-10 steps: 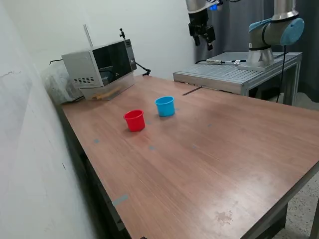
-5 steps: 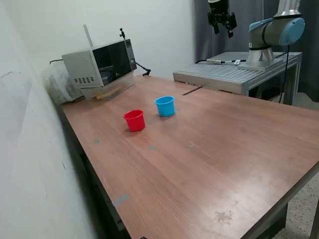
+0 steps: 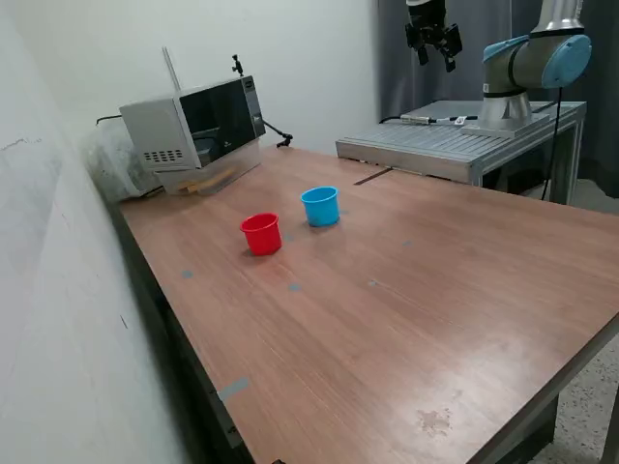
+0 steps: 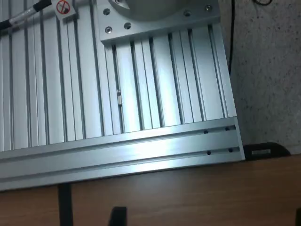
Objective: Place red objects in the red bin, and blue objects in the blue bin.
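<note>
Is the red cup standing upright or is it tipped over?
Upright. In the exterior view the red cup stands on the table with its round rim facing up, beside the light blue cup.

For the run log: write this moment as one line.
gripper: high above aluminium platform, open, empty | red cup, blue cup: upright on table | cubes: unseen

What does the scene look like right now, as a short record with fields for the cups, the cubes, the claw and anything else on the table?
red cup: upright on the wooden table, toward the exterior view's left
light blue cup: upright, just beside the red cup, apart from it
cubes: none visible on the table
claw: raised high above the aluminium platform, far from both cups, empty
microwave: far corner of table
</note>
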